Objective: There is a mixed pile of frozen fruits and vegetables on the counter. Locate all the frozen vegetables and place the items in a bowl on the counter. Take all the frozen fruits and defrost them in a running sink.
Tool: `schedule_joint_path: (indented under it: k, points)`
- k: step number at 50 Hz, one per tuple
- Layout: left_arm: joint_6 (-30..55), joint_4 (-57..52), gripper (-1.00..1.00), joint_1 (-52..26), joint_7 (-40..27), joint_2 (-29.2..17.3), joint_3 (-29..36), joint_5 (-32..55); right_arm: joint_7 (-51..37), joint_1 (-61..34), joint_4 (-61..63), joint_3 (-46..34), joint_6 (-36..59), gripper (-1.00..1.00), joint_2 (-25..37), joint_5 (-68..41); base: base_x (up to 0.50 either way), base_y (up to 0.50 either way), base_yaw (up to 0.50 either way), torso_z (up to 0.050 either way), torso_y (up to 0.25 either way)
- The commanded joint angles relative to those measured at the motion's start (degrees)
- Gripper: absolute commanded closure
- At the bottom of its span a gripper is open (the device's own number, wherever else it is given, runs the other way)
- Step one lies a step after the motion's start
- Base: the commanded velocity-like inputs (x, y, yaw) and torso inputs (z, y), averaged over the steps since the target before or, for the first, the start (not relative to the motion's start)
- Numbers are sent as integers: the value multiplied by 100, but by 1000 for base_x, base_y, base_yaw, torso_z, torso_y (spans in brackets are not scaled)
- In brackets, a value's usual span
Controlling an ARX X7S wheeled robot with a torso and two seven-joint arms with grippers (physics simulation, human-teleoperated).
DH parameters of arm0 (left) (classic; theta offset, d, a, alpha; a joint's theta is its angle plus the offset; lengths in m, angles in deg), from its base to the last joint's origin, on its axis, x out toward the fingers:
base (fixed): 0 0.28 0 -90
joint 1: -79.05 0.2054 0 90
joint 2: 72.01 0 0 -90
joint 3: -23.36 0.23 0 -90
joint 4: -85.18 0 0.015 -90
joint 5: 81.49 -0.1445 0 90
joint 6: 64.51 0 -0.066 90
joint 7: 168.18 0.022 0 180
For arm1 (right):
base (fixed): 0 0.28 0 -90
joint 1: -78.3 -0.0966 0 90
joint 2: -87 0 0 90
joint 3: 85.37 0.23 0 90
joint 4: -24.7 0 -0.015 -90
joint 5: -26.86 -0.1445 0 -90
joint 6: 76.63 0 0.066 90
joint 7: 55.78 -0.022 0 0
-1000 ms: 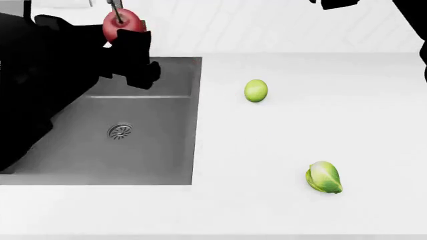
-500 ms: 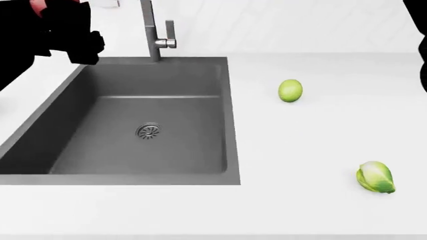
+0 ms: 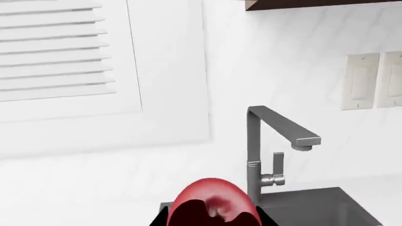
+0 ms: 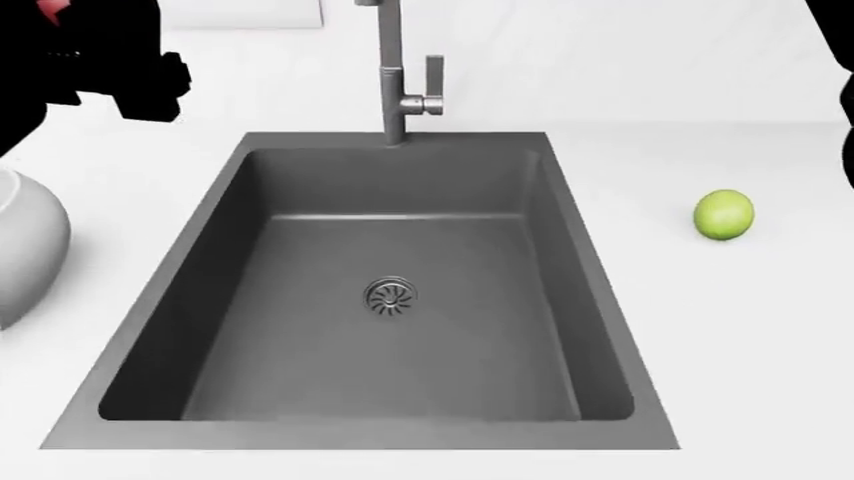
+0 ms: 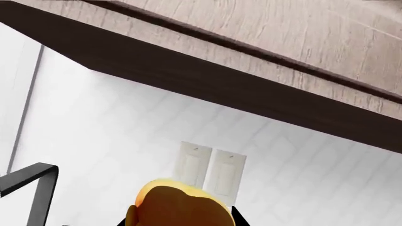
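A glossy red cherry [image 3: 213, 200] sits between the dark jaws of my left gripper [image 3: 213, 219], which is shut on it. In the head view that gripper [image 4: 127, 68] hangs over the counter [image 4: 747, 330] left of the sink's back corner, with a sliver of red cherry [image 4: 51, 10] showing. My right gripper [image 5: 182, 220] is shut on the orange ball [image 5: 179, 205], held high facing the wall. The dark grey sink [image 4: 200, 300] fills the middle, drain [image 4: 390, 296] at its centre. A smooth green ball [image 4: 725, 215] lies on the counter to its right. The white bowl [image 4: 20, 245] shows at the left edge.
The grey faucet [image 4: 391, 70] stands behind the basin, its spout [image 3: 304, 140] showing no water, with a lever [image 4: 430, 95] on its side. Wall switches [image 5: 210, 172] and a dark cabinet underside [image 5: 220, 89] are above. My right arm [image 4: 846, 100] edges the head view.
The head view has swung left: the sink and green ball slid right, the leafy sprout left the view and the bowl came in. My left gripper still holds the cherry.
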State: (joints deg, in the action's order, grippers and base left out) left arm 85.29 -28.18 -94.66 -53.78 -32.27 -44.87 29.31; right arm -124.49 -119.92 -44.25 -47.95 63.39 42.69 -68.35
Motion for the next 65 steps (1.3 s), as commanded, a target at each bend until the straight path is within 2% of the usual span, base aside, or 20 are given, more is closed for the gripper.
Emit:
schedule_joint_path:
  k: [1,8,24,28,36,44,55,65]
  points:
    - [-35,11,100,-64,-55,-20,47,34,6,-34,-1,3,117,100,50,66,500,246,0,0,0]
    - [-4,51,100,-152,-40,-6,90,30,-14,-43,18,51,101,100,96,-4,420,196,0,0,1]
    - [21,60,100,-216,-39,-38,158,57,-122,-126,-14,29,236,100,101,-160,0,0,0,0,1]
    - [21,62,100,-249,-71,-32,185,78,-209,-285,-125,-68,512,100,71,-520,0,0,0,0,0]
    - [45,84,100,-340,-111,-50,228,126,-706,-727,-729,-411,1102,100,-44,-1955,0,0,0,0,0]
    - [-7,4,100,-362,-272,-90,260,267,-928,-945,-947,-621,1284,100,-51,-2787,0,0,0,0,1]
    - [0,36,100,-312,-122,-134,258,143,-967,-1087,-1073,-827,1439,100,-250,-3212,0,0,0,0,0]
    - [-13,42,100,-258,-31,-145,270,42,-726,-929,-1107,-941,1567,100,-447,-3007,0,0,0,0,0]
